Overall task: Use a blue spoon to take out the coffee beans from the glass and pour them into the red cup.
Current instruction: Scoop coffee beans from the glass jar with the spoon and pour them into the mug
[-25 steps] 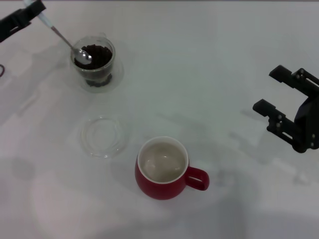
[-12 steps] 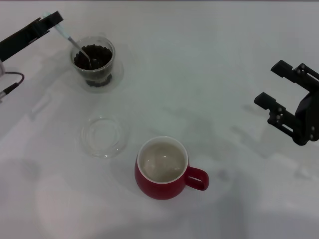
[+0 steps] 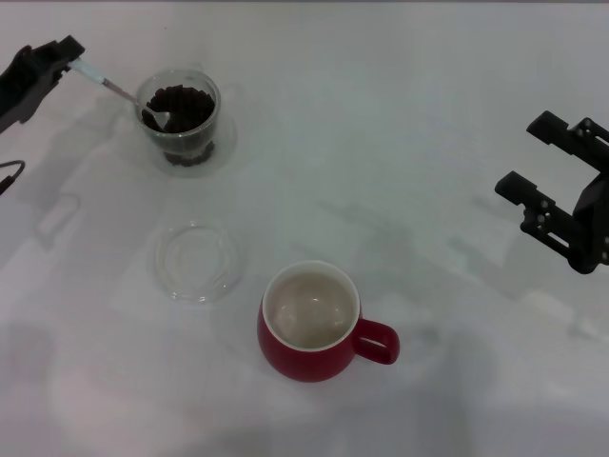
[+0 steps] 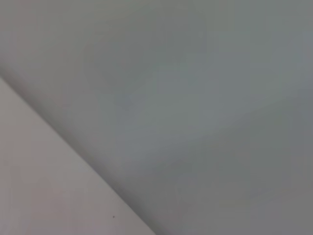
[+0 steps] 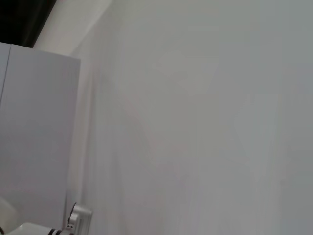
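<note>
So we're mid-scoop: red cup [image 3: 309, 321] sits empty up front, glass [image 3: 178, 116] of coffee beans [image 3: 181, 103] far left, left gripper [image 3: 59, 57] pinching the blue spoon [image 3: 112, 89], bowl in the beans. Next: lift level, carry over. Right gripper [image 3: 550, 176] idles, jaws wide. Wrist views show mostly blank surface

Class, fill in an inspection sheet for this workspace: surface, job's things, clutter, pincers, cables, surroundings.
Surface: white table, bare patches.
Job's things: glass holding coffee beans; blue spoon bowl inside it; red cup upright, no beans visible inside.
Clutter: flat clear dish between glass and cup.
Pincers: left pincer shut on spoon handle; right pincer open, off to the right.
Cables: dark cable at left edge.
Surroundings: white box-like object.
</note>
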Robot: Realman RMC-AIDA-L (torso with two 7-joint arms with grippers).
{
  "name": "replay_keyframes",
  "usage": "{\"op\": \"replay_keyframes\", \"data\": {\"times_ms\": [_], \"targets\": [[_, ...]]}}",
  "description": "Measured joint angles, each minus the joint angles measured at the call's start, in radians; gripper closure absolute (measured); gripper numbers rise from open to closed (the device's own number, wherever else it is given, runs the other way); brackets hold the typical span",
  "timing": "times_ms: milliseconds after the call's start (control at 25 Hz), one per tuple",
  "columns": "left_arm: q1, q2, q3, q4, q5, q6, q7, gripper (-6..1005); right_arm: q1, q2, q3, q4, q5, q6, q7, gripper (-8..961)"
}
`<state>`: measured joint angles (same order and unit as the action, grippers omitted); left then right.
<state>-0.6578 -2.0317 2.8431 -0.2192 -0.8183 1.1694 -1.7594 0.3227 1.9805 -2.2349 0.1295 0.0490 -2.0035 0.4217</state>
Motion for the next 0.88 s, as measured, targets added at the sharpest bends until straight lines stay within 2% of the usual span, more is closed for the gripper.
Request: {"op": "replay_keyframes", "data": {"times_ms": [480,880], "targets": [[0.036,0.004,-0.008,0.006,-0.069,0.025,-0.086,868,-0.005,-0.002,0.0,-0.001,0.0,0.016,0.017,300],[0.056,0.018,-0.002,0.016,-0.1,0.134,-0.109,868,0.005,-0.003,0.0,-0.001,0.002,0.024,0.016,300]]}}
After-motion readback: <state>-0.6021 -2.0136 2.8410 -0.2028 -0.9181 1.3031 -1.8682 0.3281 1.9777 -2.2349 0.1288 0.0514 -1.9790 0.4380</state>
